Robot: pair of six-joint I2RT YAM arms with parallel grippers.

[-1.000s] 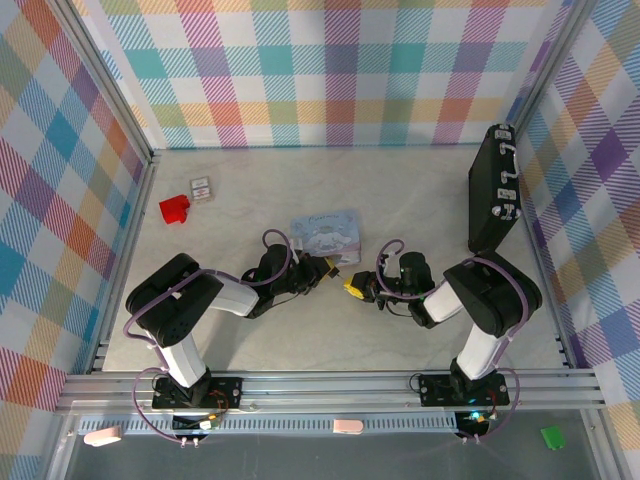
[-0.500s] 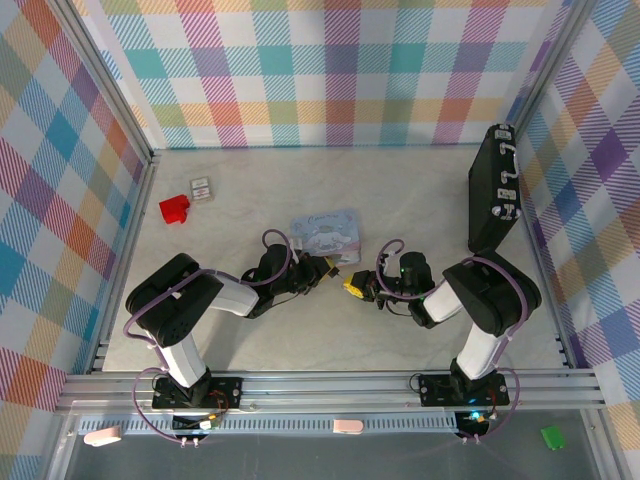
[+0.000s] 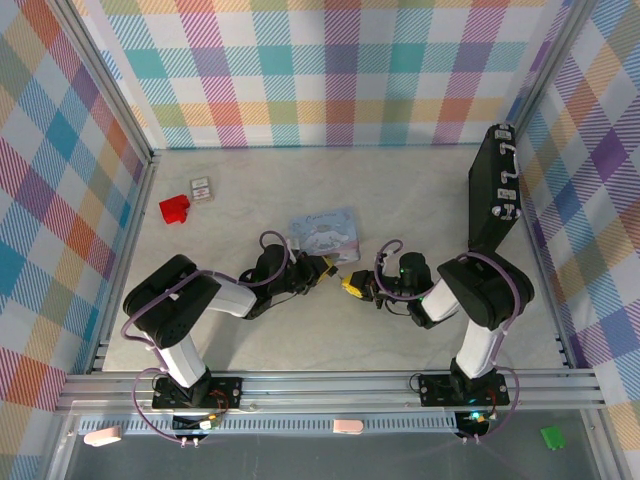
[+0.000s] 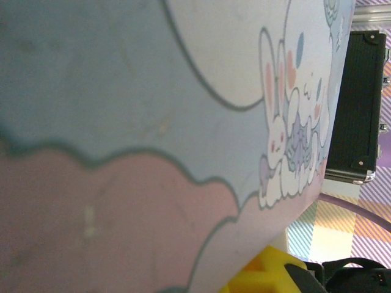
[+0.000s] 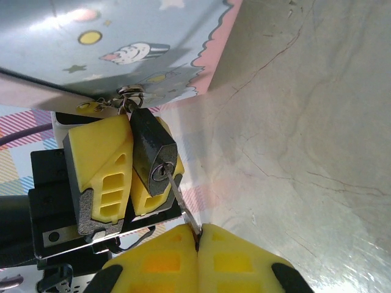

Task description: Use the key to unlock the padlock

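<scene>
The tiny black padlock (image 5: pixel 153 152) hangs by its thin silvery shackle (image 5: pixel 131 93) from the edge of the pale blue cartoon tin (image 3: pixel 325 232), whose lid (image 4: pixel 153 122) sits very close in the left wrist view. My left gripper (image 5: pixel 131 177) is shut on the padlock's body, one yellow finger (image 5: pixel 101 165) on each side. The slim silvery key (image 5: pixel 181 204) points up with its tip in the keyhole. My right gripper (image 5: pixel 198 237) is shut on the key's bow. From above, the left gripper (image 3: pixel 325 267) and right gripper (image 3: pixel 352 286) meet just in front of the tin.
A big black case (image 3: pixel 495 190) leans against the right wall, and shows again as the case (image 4: pixel 357 110) beyond the tin. A red block (image 3: pixel 175 208) and a small grey-white card (image 3: pixel 201 187) lie at the far left. Plaid walls enclose the table (image 3: pixel 420 190).
Almost nothing differs. The right gripper has edged slightly left toward the padlock, and both grips are unchanged.
</scene>
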